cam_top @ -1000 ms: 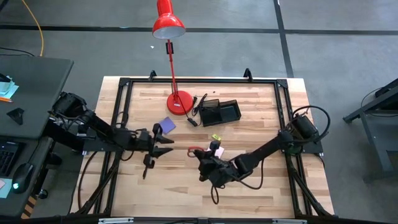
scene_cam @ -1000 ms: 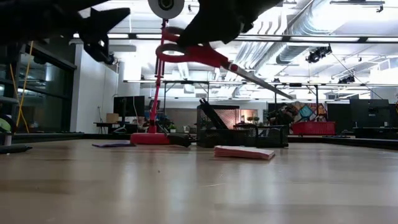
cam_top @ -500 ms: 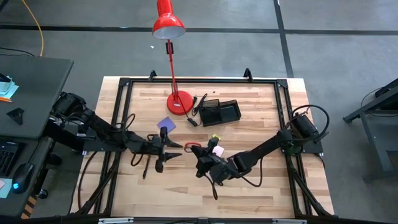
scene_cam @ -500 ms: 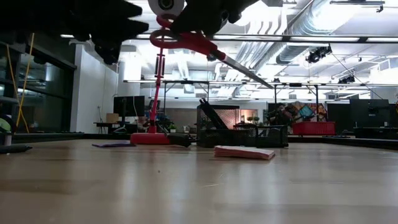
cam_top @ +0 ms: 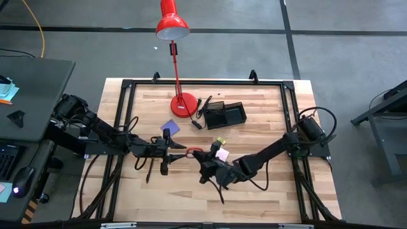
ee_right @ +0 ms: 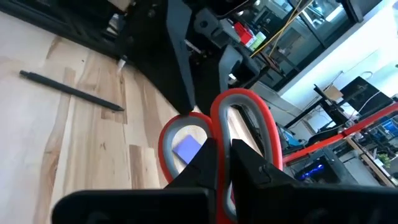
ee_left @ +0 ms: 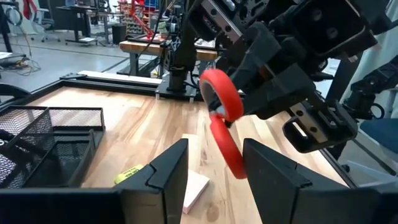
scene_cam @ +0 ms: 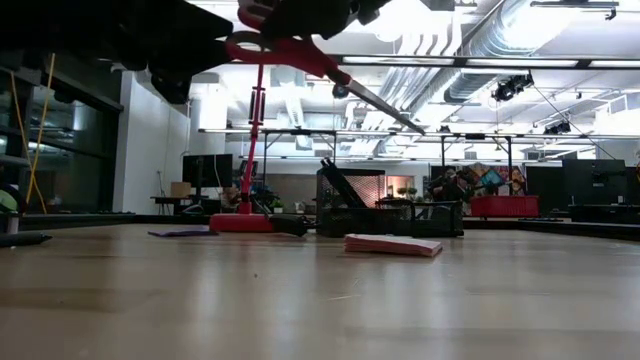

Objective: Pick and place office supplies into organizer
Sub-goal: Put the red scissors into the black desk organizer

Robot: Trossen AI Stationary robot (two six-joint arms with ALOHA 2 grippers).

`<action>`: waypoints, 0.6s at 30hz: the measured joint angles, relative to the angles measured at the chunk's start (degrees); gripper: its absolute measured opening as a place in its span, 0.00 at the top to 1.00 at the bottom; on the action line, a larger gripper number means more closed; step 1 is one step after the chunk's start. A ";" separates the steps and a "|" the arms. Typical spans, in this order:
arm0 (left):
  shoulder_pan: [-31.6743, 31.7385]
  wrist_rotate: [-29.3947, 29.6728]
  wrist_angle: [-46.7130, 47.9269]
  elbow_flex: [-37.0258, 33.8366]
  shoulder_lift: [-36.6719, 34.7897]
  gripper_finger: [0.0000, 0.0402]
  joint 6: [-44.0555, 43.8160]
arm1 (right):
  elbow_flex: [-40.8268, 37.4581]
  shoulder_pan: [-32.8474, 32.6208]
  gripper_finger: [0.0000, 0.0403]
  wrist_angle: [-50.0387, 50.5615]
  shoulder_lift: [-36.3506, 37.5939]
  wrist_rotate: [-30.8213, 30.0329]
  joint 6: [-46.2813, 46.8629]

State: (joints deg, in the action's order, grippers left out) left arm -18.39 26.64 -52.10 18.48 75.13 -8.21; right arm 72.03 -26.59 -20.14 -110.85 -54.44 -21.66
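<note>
Red-handled scissors [cam_top: 194,153] hang above the table's middle with my right gripper [cam_top: 203,163] shut on them. Their blades [scene_cam: 385,100] slant down to the right in the low view. My left gripper [ee_left: 214,144] is open and level, its fingers on either side of the red handle loops [ee_left: 222,102]; I cannot tell whether they touch. A pink note pad [cam_top: 222,154], a yellow piece [cam_top: 220,140] and a purple-blue pad [cam_top: 170,127] lie flat on the table. The black organizer [cam_top: 226,115] stands at the far middle, and a pen [ee_right: 71,90] lies on the wood at the left. My right gripper pinches the scissors between its two fingers where the two red handles meet [ee_right: 219,138], just below the loops. The loops stick out past the fingertips toward my left gripper. The scissors are lifted clear of the table, with the blades slanting down behind the hold.
A red desk lamp's round base [cam_top: 184,105] stands left of the organizer, its stem and shade [cam_top: 172,25] reaching past the far edge. A black frame [cam_top: 125,95] runs around the tabletop. Bare wood lies along the near edge.
My left gripper has gone toward the table's right, up to the scissors' handles, and has tipped to level. My right gripper has raised the scissors a little and brought the handles toward my left gripper; the scissors stay clear of the table.
</note>
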 joint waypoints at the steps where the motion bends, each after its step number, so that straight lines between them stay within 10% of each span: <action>1: 0.00 0.02 0.04 0.00 0.00 0.64 0.00 | 0.00 0.17 1.00 -0.43 0.00 0.32 -0.37; 12: -0.02 -0.33 1.29 0.00 0.00 0.66 -0.07 | 0.00 1.69 1.00 -3.68 0.00 5.54 -2.98; 18: -0.04 -0.20 1.30 0.00 0.00 0.83 0.24 | 0.00 2.28 1.00 -4.07 0.00 5.97 -3.27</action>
State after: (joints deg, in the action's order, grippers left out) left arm -18.44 26.44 -50.79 18.48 75.13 -7.97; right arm 72.03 -24.32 -24.21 -110.85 -48.47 -24.93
